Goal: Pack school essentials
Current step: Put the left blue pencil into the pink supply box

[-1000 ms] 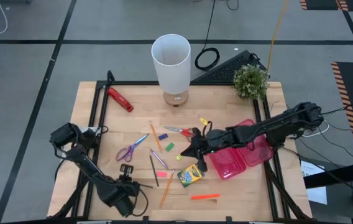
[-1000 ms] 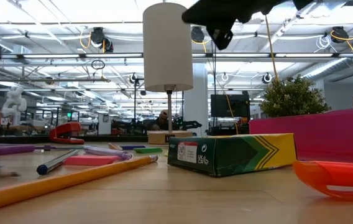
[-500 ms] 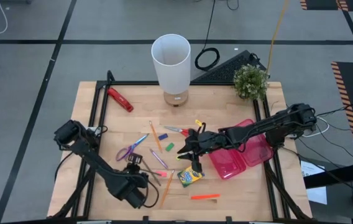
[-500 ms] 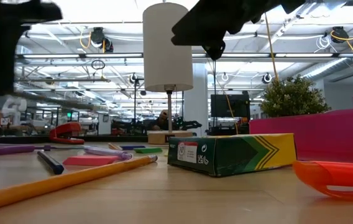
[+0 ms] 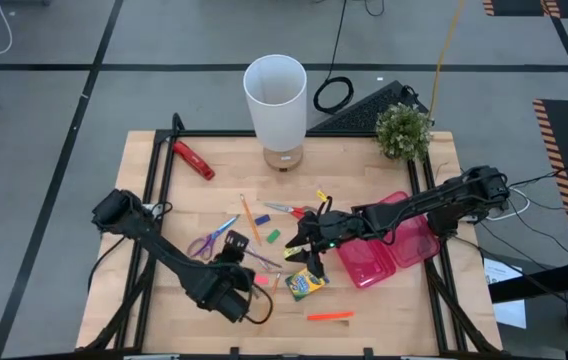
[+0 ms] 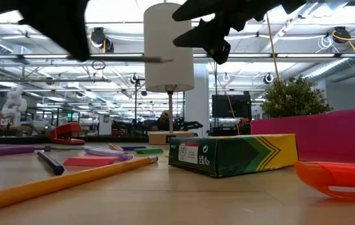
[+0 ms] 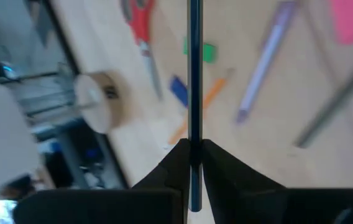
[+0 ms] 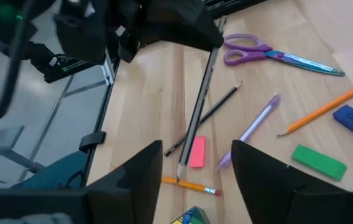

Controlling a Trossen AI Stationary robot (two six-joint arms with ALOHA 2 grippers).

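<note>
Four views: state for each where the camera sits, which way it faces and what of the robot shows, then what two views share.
High view: above the table, looking steeply down; left arm and right arm both show.
Low view: at tabletop height, looking level past the crayon box into the room; both arms enter from above.
Left wrist view: on the left arm, looking down; left jaws shut on a dark pencil.
Right wrist view: on the right arm, facing the left arm; right jaws open.
Shared: both wrist views show that pencil and the green eraser.
</note>
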